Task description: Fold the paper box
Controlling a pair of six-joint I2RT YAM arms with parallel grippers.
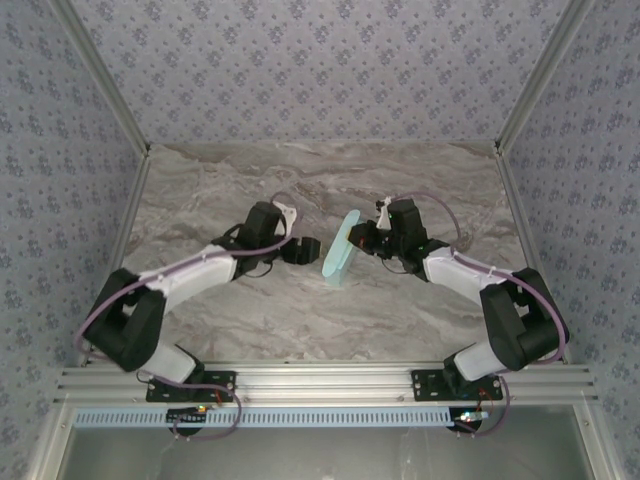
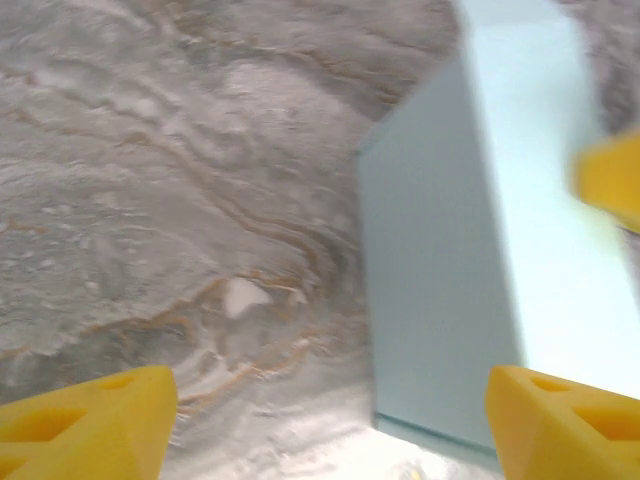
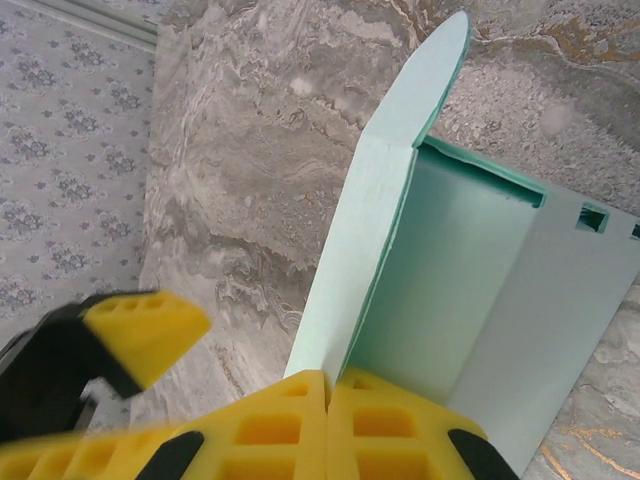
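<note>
Our right claw had its two yellow fingers pressed tight together. They were pinching a thin edge of the paper box. The box was pale blue-green card and only partly folded. One side wall stood up from the pinched edge, a rounded flap poked out at the far end, and a flat panel with little slots lay open to the side.

Our left claw had its fingers wide apart and held nothing. It was just beside the box, with a box wall close to one finger. That view was blurry, so we could not tell if they touched.

From above, the box stood up on its edge between the two claws, near the middle of the grey marble worktop.

We think we were in the middle of the folding. One claw kept the box steady while the other got ready for a loose side. The next move probably called for the left claw to catch or push that open panel along its crease. It would have to go gently, because thin card bends easily.
</note>
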